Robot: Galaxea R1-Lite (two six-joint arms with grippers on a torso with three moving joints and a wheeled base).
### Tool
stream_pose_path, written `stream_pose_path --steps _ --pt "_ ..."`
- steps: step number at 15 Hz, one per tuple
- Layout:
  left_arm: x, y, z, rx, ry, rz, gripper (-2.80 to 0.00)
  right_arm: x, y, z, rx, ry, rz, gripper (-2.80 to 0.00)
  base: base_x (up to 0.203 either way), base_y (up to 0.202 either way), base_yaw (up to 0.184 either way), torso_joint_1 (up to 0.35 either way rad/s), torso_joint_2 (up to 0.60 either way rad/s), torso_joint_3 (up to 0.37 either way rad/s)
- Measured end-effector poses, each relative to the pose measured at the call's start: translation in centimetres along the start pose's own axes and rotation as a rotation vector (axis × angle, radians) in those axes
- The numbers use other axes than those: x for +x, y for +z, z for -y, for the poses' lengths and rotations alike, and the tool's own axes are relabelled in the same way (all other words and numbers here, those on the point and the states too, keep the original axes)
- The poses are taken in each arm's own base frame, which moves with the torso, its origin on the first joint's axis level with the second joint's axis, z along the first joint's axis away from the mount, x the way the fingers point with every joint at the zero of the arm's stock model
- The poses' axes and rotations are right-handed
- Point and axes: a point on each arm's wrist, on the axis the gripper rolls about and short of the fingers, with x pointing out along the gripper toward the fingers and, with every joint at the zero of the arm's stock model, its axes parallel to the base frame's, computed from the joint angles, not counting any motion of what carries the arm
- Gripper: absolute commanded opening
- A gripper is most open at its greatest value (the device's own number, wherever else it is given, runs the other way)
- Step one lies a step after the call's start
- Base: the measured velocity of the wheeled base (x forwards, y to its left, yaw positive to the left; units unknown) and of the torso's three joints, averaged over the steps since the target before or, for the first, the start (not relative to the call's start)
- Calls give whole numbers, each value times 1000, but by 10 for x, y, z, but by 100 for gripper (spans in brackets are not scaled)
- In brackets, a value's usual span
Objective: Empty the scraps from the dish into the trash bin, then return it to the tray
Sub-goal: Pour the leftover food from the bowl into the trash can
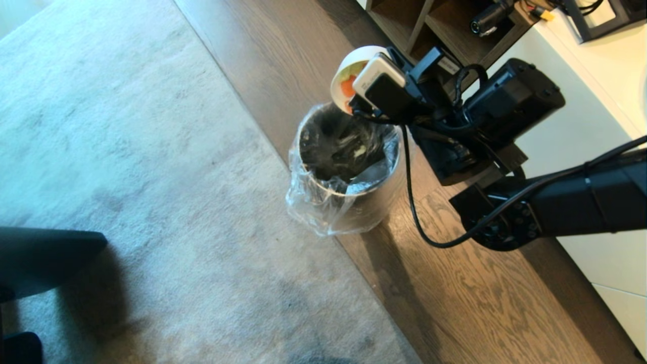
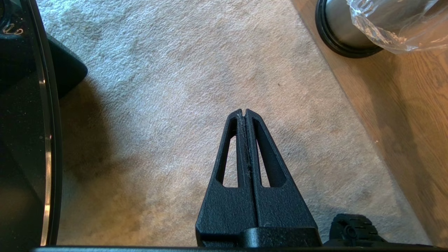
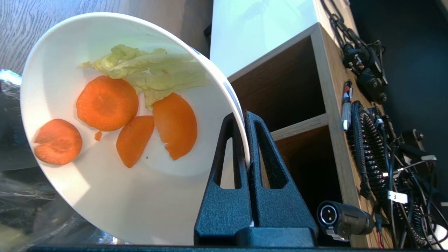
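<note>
My right gripper [image 3: 241,117] is shut on the rim of the dish [image 3: 115,196], a glossy white bowl. The bowl is tipped steeply on its side just above the far edge of the trash bin [image 1: 374,207]. The scraps [image 3: 106,103], several orange carrot slices and pale green leafy bits, still cling to the bowl's inner wall. In the head view the dish [image 1: 349,58] shows beside the wrist camera. The bin is silver-grey with a dark inside and a clear bag folded over its rim. My left gripper [image 2: 244,112] hangs shut and empty over the carpet. The tray is out of view.
The bin [image 2: 344,33] stands on wood floor [image 1: 455,303] at the edge of a pale carpet [image 1: 126,151]. A wooden shelf unit [image 3: 297,105] and white cabinet [image 1: 581,151] with cables lie behind the right arm. A glossy black tabletop edge [image 2: 21,140] is beside the left arm.
</note>
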Motion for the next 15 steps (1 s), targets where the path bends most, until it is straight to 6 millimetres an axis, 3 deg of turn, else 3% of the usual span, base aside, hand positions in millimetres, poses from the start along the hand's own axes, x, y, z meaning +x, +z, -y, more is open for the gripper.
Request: stream_pose_path --steps 8,15 --pt "0 0 0 0 0 0 -280 -20 -3 -9 4 -30 134 -280 0 0 0 0 0 0" --pt "0 0 0 0 0 0 -280 -23 -2 -18 -44 36 307 -280 0 0 0 0 0 0"
